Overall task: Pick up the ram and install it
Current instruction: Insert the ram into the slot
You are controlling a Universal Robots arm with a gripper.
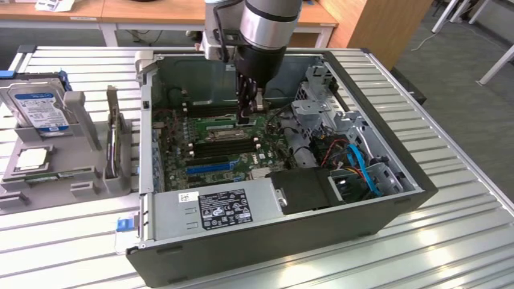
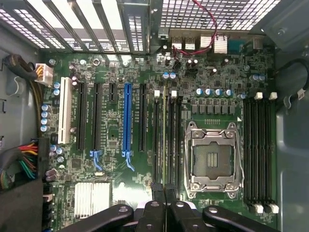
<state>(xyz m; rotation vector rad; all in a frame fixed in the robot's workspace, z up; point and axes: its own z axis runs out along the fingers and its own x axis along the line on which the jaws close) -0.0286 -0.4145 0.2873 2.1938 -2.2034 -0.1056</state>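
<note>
The ram [image 2: 164,140] is a thin green stick seen edge-on, standing in line with a black memory slot beside the empty processor socket [image 2: 212,162]. My gripper [image 2: 163,191] is shut on the ram's near end, one black fingertip [image 2: 156,189] on each side. In the exterior view the gripper [image 1: 247,117] reaches down inside the open computer case [image 1: 418,180], with the ram [image 1: 221,126] a green strip at the fingertips over the motherboard. I cannot tell whether the stick is fully seated in the slot.
The case walls, a drive cage [image 1: 321,102] and the power supply [image 1: 221,208] hem in the motherboard. Blue and black expansion slots [image 2: 127,121] lie beside the memory slots. At the exterior view's left, a grey tray [image 1: 88,186] holds a hard drive [image 1: 40,108], a square chip [image 1: 32,158] and an upright card [image 1: 112,138].
</note>
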